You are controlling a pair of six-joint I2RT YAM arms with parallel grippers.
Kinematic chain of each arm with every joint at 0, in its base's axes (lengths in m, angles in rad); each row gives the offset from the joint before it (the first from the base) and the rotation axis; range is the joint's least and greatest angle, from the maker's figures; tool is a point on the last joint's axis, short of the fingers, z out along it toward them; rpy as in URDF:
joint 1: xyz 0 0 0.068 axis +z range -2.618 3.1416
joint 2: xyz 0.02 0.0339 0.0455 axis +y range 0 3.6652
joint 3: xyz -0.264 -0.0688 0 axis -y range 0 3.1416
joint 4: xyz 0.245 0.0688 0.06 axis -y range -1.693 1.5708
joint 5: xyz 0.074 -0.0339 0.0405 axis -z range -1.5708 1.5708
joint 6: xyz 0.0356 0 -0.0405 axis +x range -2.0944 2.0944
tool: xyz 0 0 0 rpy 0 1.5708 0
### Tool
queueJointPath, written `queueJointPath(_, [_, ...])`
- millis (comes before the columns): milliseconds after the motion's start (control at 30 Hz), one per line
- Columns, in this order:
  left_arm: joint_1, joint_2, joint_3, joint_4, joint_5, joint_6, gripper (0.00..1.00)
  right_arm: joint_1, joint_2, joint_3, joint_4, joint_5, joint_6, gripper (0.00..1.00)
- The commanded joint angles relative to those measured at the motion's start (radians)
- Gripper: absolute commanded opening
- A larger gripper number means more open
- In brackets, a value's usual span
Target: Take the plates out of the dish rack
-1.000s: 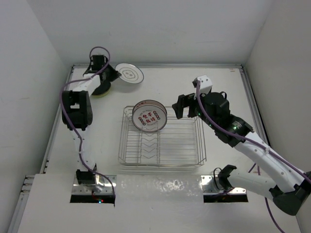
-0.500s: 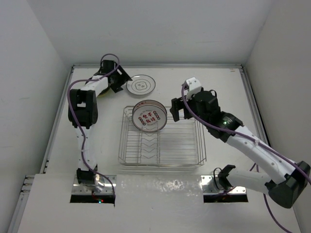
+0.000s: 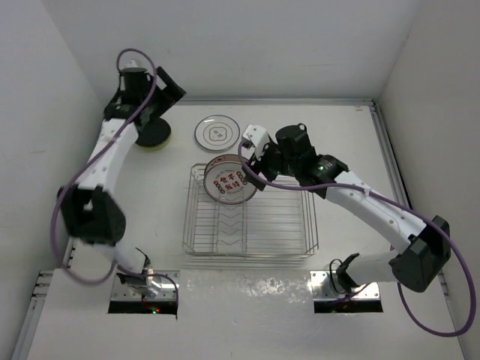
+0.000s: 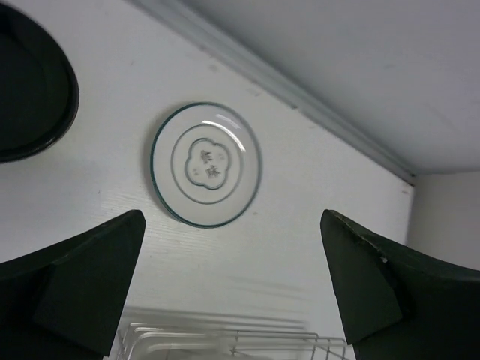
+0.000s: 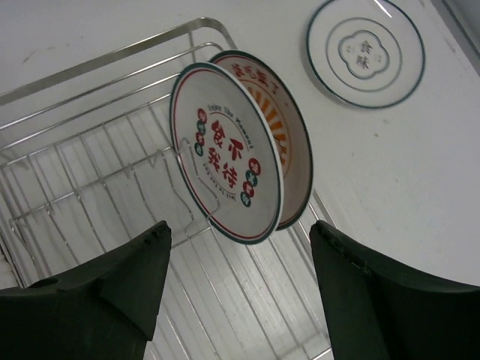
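Note:
Two plates stand upright in the back left of the dish rack (image 3: pixel 277 225). The front one (image 5: pixel 225 154) is white with red characters. Behind it leans one with a red-orange pattern (image 5: pixel 289 150). My right gripper (image 5: pixel 240 229) hovers open just above and right of them (image 3: pixel 253 160), with nothing between its fingers. A white plate with grey rings (image 3: pixel 217 132) lies flat on the table behind the rack. My left gripper (image 4: pixel 231 217) is open and empty, raised high over the back left (image 3: pixel 171 88). A black plate (image 4: pixel 30 97) tops a lime green one (image 3: pixel 154 138) there.
The rack's remaining slots (image 5: pixel 75 172) hold nothing. A metal rail (image 3: pixel 300 100) runs along the table's back edge, with white walls close behind and on both sides. The rack's back rim (image 4: pixel 225 341) shows at the bottom of the left wrist view.
My left gripper opened and let go of the ringed plate, which now lies flat, then rose up and left. The right arm moved left to the rack's plates, its jaws narrowing slightly.

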Motion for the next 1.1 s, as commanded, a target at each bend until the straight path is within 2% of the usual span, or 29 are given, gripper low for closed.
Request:
queueJointPath(0, [0.004, -0.349, -0.138, 0.02, 0.008, 0.075, 1.0, 0.0, 0.028, 0.044, 0.0, -0.157, -0.199, 0.72])
queueJointPath(100, [0.004, -0.595, -0.366, 0.02, 0.071, 0.17, 1.0, 0.0, 0.048, 0.047, -0.01, -0.222, -0.307, 0.67])
queueJointPath(167, [0.004, -0.763, -0.461, 0.011, 0.08, 0.204, 1.0, -0.001, 0.064, 0.061, -0.018, -0.259, -0.374, 0.68])
queueJointPath(200, [0.004, -0.819, -0.564, 0.027, 0.094, 0.238, 1.0, 0.0, 0.089, 0.07, -0.023, -0.259, -0.388, 0.68])
queueJointPath(333, [0.004, -1.036, -0.761, 0.003, 0.031, 0.307, 1.0, 0.0, 0.183, 0.136, -0.067, -0.248, -0.456, 0.78])
queueJointPath(400, [0.004, -1.125, -0.852, 0.005, -0.022, 0.356, 1.0, -0.001, 0.211, 0.162, -0.075, -0.227, -0.468, 0.8])
queueJointPath(467, [0.004, -1.172, -0.902, 0.006, -0.07, 0.353, 1.0, -0.001, 0.231, 0.162, -0.055, -0.222, -0.474, 0.8])
queueJointPath(600, [0.004, -1.18, -0.913, 0.047, 0.006, 0.361, 1.0, -0.004, 0.255, 0.156, -0.027, -0.216, -0.491, 0.78])
queueJointPath(700, [0.004, -1.148, -0.908, 0.032, 0.036, 0.37, 1.0, -0.007, 0.295, 0.182, -0.047, -0.222, -0.499, 0.69])
queueJointPath(967, [0.004, -1.17, -0.924, 0.051, 0.065, 0.372, 1.0, -0.032, 0.349, 0.183, -0.026, -0.23, -0.516, 0.59])
queueJointPath(1067, [0.003, -1.163, -0.924, 0.052, 0.074, 0.373, 1.0, -0.039, 0.354, 0.18, -0.021, -0.253, -0.51, 0.49])
